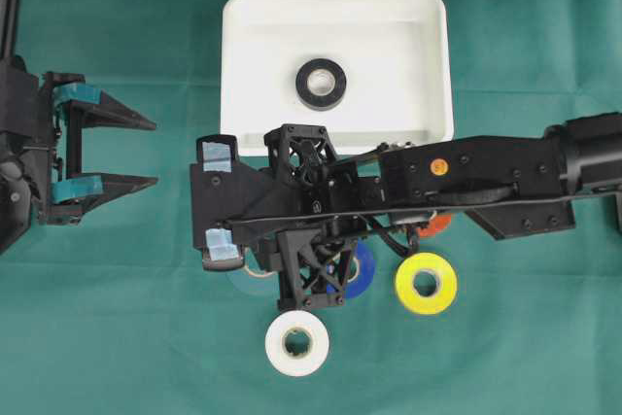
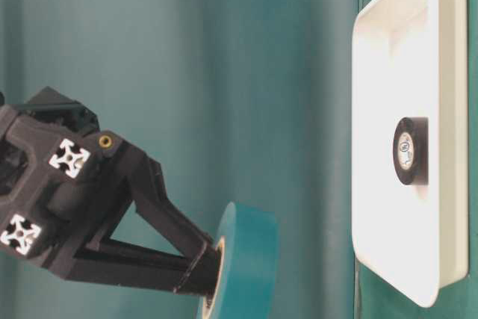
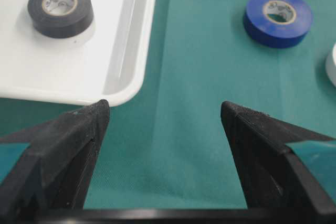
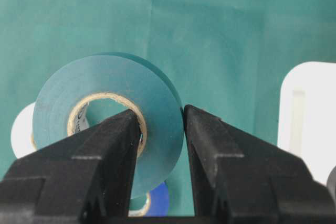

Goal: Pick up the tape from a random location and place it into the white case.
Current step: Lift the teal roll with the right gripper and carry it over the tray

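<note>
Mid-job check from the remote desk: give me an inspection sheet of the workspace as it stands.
Surface: green cloth, flat.
Job's things: white case at the far middle, a black roll lying flat inside; teal roll clamped through its wall by the right gripper, outside the case.
Clutter: white roll, yellow roll, blue roll and an orange roll, partly hidden under the arm, all on the cloth.
Grippers: left gripper open, empty, at the left edge; right shut on the teal roll.
Cables: black wires along the right arm.
Surroundings: nothing seen.
</note>
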You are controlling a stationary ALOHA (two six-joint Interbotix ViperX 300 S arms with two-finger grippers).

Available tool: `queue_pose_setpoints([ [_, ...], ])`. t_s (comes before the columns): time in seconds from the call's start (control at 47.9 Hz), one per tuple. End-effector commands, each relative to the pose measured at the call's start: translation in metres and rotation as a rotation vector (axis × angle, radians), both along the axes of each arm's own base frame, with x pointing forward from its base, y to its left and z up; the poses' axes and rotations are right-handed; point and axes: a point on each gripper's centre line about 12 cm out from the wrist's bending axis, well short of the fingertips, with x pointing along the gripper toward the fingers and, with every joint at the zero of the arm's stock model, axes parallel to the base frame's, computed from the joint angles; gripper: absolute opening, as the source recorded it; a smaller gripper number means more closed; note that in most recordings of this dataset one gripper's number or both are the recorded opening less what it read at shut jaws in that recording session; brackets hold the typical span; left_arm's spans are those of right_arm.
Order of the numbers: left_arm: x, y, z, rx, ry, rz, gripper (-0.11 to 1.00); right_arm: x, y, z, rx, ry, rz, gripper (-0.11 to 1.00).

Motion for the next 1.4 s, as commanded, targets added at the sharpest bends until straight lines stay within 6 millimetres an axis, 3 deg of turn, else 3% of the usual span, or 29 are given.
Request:
queue_pose_setpoints([
  [0.0, 0.003, 0.001, 0.006, 0.002, -0.020, 0.003, 0.84, -0.005, -0.004, 0.025, -0.008, -0.060, -0.001, 0.30],
  [0.69, 0.003, 0.001, 0.006, 0.000, -0.020, 0.004, 0.84, -0.007, -0.132, 0.009, -0.064, -0.033, -0.227, 0.30],
  [0.919, 0.003, 0.001, 0.006, -0.001, -0.020, 0.004, 0.84, -0.006, -0.173, -0.007, -0.065, -0.018, -0.306, 0.30],
  [1.17, 0.003, 0.001, 0.006, -0.001, -0.019, 0.004, 0.84, -0.012, -0.184, -0.011, -0.072, -0.001, -0.324, 0.30],
  [1.379, 0.003, 0.001, 0.006, -0.002, -0.016, 0.004, 0.84, -0.039, -0.188, -0.016, -0.073, 0.030, -0.339, 0.30],
])
